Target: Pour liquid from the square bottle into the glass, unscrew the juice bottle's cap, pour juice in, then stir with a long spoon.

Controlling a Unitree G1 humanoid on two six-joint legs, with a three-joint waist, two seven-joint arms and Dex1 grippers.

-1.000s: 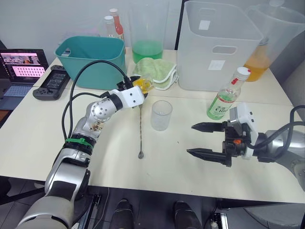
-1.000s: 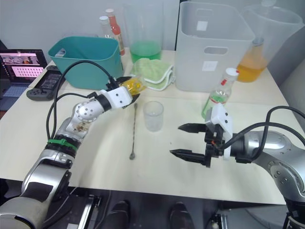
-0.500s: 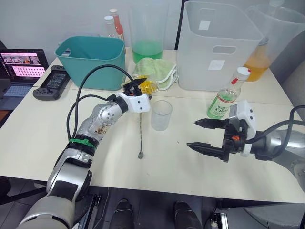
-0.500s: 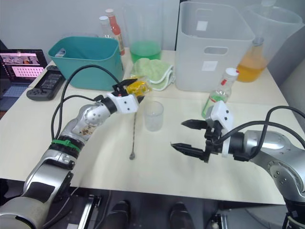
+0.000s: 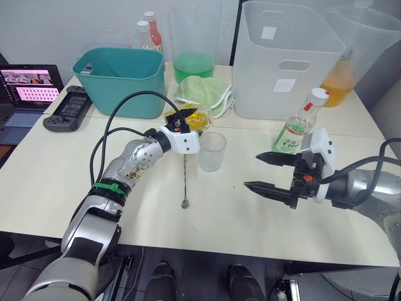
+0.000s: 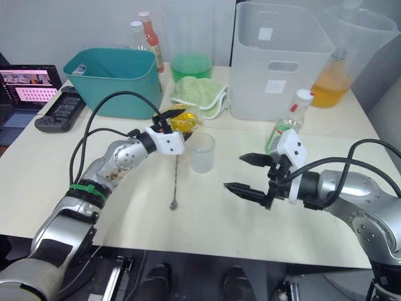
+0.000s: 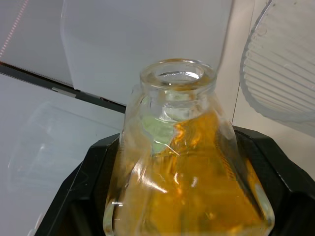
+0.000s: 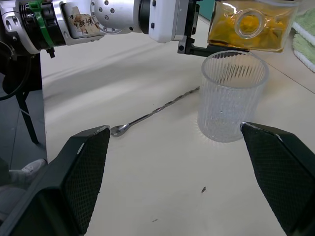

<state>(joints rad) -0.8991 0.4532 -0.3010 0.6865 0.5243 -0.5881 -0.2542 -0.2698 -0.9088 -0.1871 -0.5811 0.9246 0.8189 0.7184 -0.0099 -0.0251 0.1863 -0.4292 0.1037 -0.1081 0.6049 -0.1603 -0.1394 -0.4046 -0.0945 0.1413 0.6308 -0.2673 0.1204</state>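
Observation:
My left gripper [image 5: 187, 121] is shut on the square bottle [image 5: 194, 118], which holds amber liquid and has no cap. The bottle lies tilted, its open mouth [image 7: 177, 74] just beyond the far-left rim of the ribbed clear glass [image 5: 212, 151]. No liquid shows in the glass [image 8: 231, 96]. The long spoon [image 5: 185, 170] lies on the table left of the glass, bowl toward me. The juice bottle [image 5: 294, 133], green with a white cap, stands upright to the right. In front of it my right gripper [image 5: 251, 170] hovers open, pointing at the glass, holding nothing.
Along the back stand a teal basin [image 5: 119, 72], a pitcher of green liquid [image 5: 194, 47], a green cloth [image 5: 203, 91], a big white bin [image 5: 285, 59] and a jug of orange liquid [image 5: 341, 81]. A game controller [image 5: 69, 108] and laptop [image 5: 28, 88] sit far left.
My left arm has carried the square bottle slightly toward the glass. The right gripper has edged toward the glass, still open.

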